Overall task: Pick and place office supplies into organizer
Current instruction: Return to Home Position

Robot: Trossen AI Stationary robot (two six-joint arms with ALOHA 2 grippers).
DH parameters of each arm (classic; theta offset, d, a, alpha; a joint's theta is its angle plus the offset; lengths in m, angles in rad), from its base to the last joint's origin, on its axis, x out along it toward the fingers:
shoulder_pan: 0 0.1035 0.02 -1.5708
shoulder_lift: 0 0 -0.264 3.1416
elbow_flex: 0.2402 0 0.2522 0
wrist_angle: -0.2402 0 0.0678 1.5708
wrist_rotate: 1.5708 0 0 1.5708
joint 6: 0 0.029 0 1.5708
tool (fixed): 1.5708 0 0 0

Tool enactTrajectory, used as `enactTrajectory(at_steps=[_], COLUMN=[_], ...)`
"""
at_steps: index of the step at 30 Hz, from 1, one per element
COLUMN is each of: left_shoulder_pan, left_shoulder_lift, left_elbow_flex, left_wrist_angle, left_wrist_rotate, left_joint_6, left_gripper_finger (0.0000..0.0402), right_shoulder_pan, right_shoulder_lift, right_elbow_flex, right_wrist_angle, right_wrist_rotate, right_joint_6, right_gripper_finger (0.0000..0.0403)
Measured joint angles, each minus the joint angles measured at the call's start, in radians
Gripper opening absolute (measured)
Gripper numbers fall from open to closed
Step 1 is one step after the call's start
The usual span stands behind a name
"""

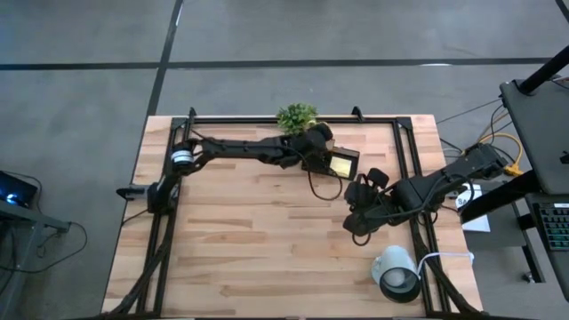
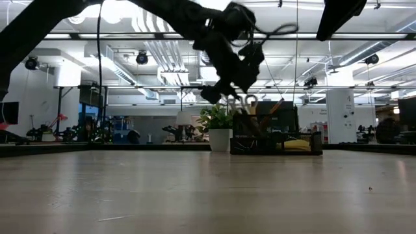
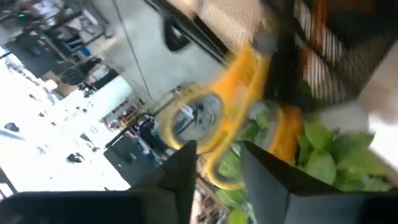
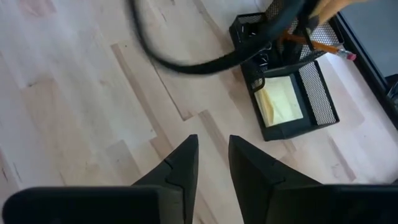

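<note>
Where left fingers [image 3: 181,177] part, scissors [image 3: 244,84] just beyond them

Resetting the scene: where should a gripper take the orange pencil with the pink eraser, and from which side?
Likely the bare upper shaft near the eraser. The orange pencil stands leaning in the tall compartment of the organizer, its lower part behind mesh, so only the top is free. Come from above, closing across the shaft, then lift along its lean.

Two dark jointed arms. Left arm [image 1: 240,148]: silver-white ring [image 1: 180,156] at end far from organizer [image 1: 342,163]; black cable [image 1: 312,182] loops beside organizer. Right arm [image 1: 427,188]: matte black, bulky. Right gripper [image 4: 212,140]: tapered angular fingers.
</note>
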Motion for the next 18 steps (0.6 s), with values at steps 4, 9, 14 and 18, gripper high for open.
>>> enactTrajectory(at_steps=[4,9,14,18], left_shoulder_pan=[-0.044,-0.116,-0.203,-0.245], left_shoulder_lift=[-0.027,-0.077,-0.238,-0.453], left_elbow_flex=[0.004,0.002,-0.037,-0.172], left_wrist_angle=[-0.043,-0.359,-0.677,-0.607], left_wrist_rotate=[-0.008,-0.092,0.446,0.740], left_joint_6=[-0.160,-0.637,-1.319,-1.478], left_gripper_finger=[0.0152,0.0194,0.0200,0.0185], right_shoulder_pan=[0.000,0.000,-0.014,-0.071], right_shoulder_lift=[0.000,0.000,0.001,-0.131], right_elbow_flex=[0.000,-0.001,-0.011,0.022], right_wrist_angle=[-0.008,-0.018,0.105,0.110], right_wrist_rotate=[0.002,0.003,-0.017,-0.021], right_joint_6=[-0.015,-0.015,-0.151,-0.227], right_gripper_finger=[0.0081,0.0086,0.0082,0.0062])
